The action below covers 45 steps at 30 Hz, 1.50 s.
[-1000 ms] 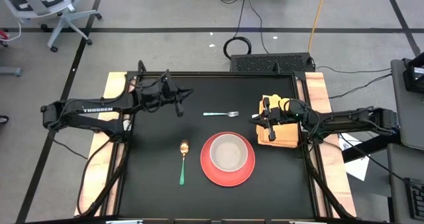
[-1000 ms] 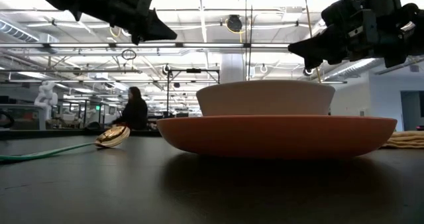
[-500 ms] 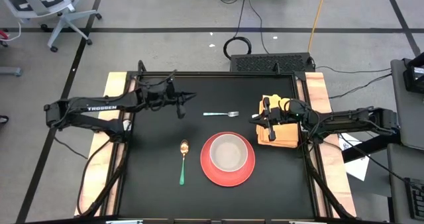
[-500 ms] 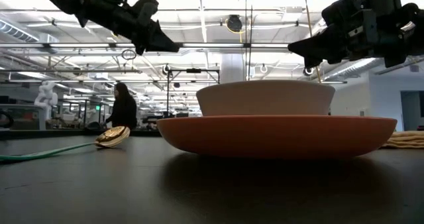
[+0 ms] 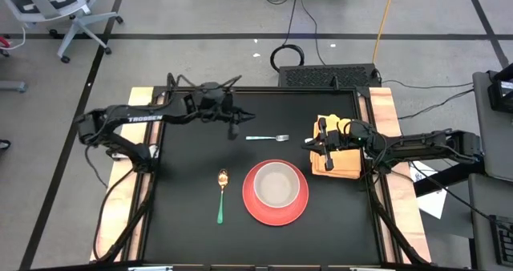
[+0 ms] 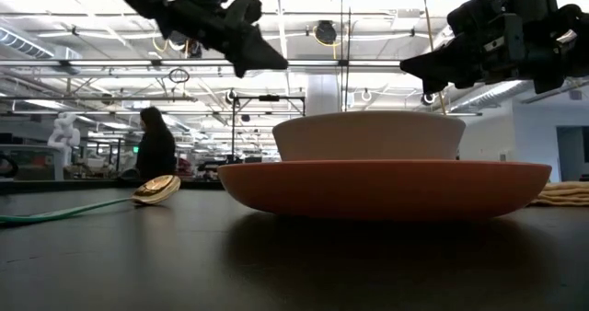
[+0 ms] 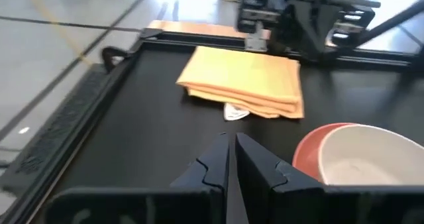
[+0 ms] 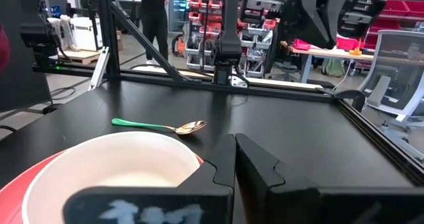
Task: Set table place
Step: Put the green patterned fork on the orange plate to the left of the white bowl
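Note:
On the black table (image 5: 184, 231) a red plate (image 5: 250, 203) carries a white bowl (image 5: 276, 183). A spoon with a gold bowl and green handle (image 5: 222, 195) lies left of the plate. A silver fork (image 5: 267, 137) lies beyond it. A folded yellow napkin (image 5: 343, 163) lies flat at the right. My left gripper (image 5: 233, 133) hangs shut above the table just left of the fork, holding nothing (image 7: 232, 159). My right gripper (image 5: 325, 160) hovers shut over the napkin's left edge (image 8: 235, 159), well above it in the low view (image 6: 405, 69).
Light wooden strips (image 5: 132, 167) run along the table's left and right sides. Bare black tabletop lies near the front edge and at the far left. In the low view a person (image 6: 155, 150) walks in the room behind the table.
My left gripper has swung toward the table's right edge, closer to the fork's handle end, and tipped somewhat downward; its fingers have stayed shut. The person in the background has walked leftward in the low view.

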Each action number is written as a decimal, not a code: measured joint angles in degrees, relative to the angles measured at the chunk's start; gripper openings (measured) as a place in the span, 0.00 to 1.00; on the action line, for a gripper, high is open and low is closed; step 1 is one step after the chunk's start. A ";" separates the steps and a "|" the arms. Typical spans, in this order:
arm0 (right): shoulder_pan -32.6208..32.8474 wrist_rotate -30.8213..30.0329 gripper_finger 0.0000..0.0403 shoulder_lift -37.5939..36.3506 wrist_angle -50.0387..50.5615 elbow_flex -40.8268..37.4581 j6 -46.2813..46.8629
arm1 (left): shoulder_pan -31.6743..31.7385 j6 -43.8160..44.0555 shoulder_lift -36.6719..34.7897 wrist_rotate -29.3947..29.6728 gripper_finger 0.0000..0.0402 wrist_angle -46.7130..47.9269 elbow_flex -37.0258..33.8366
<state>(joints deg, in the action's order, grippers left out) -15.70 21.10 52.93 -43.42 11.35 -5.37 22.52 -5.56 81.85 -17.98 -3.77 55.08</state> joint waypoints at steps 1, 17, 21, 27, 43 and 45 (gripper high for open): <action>0.00 0.00 0.00 0.00 -0.01 0.00 0.00 | 0.00 -0.62 1.07 -0.93 0.08 1.25 1.48; 0.00 0.00 0.00 0.01 1.36 0.00 -0.06 | 1.33 -12.40 14.22 -15.76 0.08 19.51 19.79; 0.00 0.00 0.00 0.01 1.87 0.00 -0.96 | 2.87 -12.45 15.54 -16.52 0.08 20.13 20.49; 0.00 -0.01 0.00 0.01 1.95 0.02 -1.21 | 4.57 -12.33 17.44 -16.51 0.08 21.71 20.53; 0.00 0.00 0.00 0.00 1.69 0.04 -0.05 | 4.20 -9.55 19.82 -11.75 0.08 23.59 20.51; 0.00 -0.02 0.00 0.00 1.68 0.04 -0.06 | 3.64 -9.49 19.83 -8.27 0.08 23.63 20.51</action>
<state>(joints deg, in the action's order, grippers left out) -15.70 21.08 52.93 -41.74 11.40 -5.42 26.17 -15.04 101.68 -26.25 19.86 75.59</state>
